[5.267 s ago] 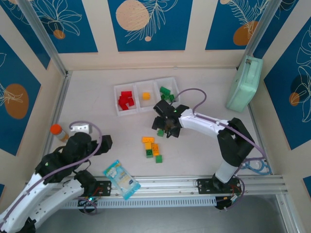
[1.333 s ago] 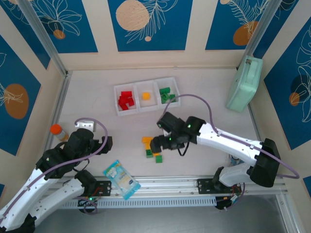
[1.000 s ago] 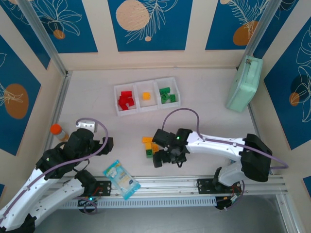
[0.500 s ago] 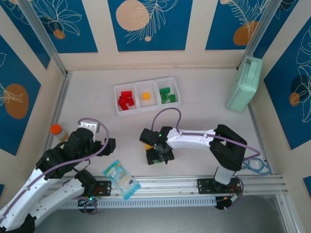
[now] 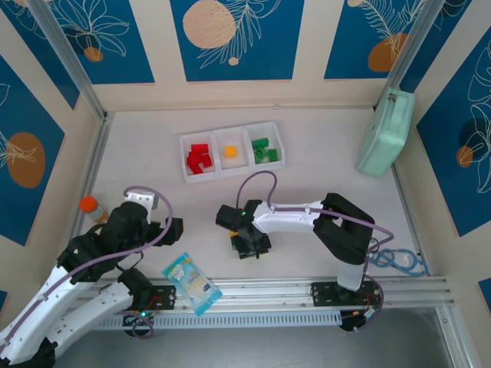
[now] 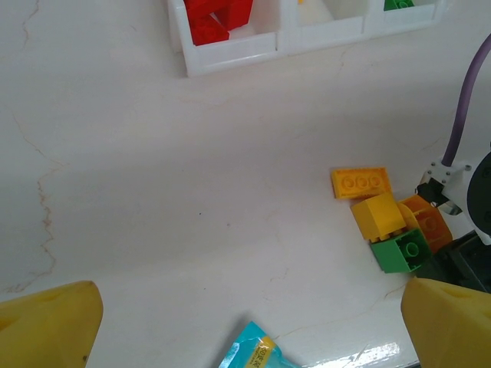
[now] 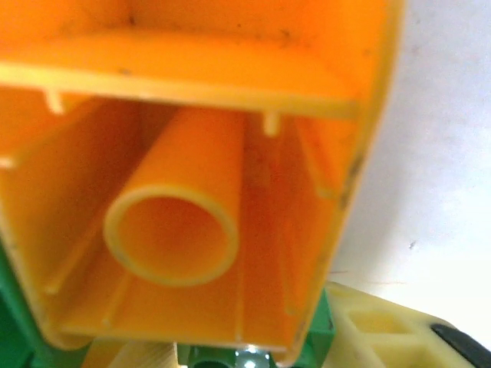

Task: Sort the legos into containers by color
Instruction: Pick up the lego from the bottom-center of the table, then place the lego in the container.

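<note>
- The left gripper [image 5: 169,226] is hanging over bare table, its yellow fingers [image 6: 47,326] standing wide apart with nothing between them; one snack packet [image 6: 249,354] is lying just beside it
- The tray [image 6: 230,60] is sitting well beyond the loose pile, with three compartments. Red legos [image 5: 199,159] are filling the left one, roughly four though heaped too tightly to count surely. One orange lego [image 5: 230,152] is lying in the middle, and about three green legos [image 5: 263,149] in the right
- Four loose pieces are showing in the left wrist view, huddling together: one flat orange plate [image 6: 360,182], one yellow brick [image 6: 378,217], one orange brick [image 6: 426,222], one green brick [image 6: 403,251]
- The right gripper [image 5: 247,244] is sitting low on this pile; a hollow orange underside [image 7: 176,222] is looming at its camera, while the jaws are partly open, yet I cannot tell whether they are still closing
- The pick is probably calling for pinching one brick across flat sides, lifting straight so neighbours are not dragged along, then taking green to the right compartment
</note>
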Robot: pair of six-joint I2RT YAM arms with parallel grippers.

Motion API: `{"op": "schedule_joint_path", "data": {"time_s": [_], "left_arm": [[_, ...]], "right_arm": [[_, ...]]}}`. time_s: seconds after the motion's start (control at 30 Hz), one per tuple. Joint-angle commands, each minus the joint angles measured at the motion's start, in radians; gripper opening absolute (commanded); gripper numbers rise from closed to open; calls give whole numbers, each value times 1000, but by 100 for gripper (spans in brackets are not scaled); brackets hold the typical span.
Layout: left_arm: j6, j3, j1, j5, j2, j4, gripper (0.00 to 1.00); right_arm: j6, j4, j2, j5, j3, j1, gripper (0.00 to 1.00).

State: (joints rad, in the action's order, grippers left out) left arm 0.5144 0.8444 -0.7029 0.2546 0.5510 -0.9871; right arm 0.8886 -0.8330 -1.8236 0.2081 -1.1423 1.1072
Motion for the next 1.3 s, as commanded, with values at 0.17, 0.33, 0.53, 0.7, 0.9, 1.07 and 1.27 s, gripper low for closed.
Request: {"op": "schedule_joint_path", "data": {"time_s": [0.17, 0.33, 0.53, 0.7, 0.9, 1.07, 1.27], "left_arm": [[-12, -4, 0, 9, 7, -1, 99], [-12, -2, -1, 10, 10, -2, 99], [-9, -4, -1, 15, 3, 0, 99], [-9, -3, -1, 18, 1, 1, 99], [-8, -2, 0, 17, -10, -1, 99], [-10, -6, 0, 16, -41, 5, 99], [-14, -10, 0, 16, -62, 9, 99]], "right_arm": [[-55, -52, 30, 86, -13, -23, 32], [-128, -73, 135, 94, -4, -89, 28], [-271, -85, 270, 89, -29, -279, 27], [-356, -32, 285, 19, -166, -498, 27], [-387, 22, 113, -83, -430, -649, 27], [-389, -30, -141, -160, -713, -719, 27], [-378, -62, -382, -192, -952, -757, 27]]}}
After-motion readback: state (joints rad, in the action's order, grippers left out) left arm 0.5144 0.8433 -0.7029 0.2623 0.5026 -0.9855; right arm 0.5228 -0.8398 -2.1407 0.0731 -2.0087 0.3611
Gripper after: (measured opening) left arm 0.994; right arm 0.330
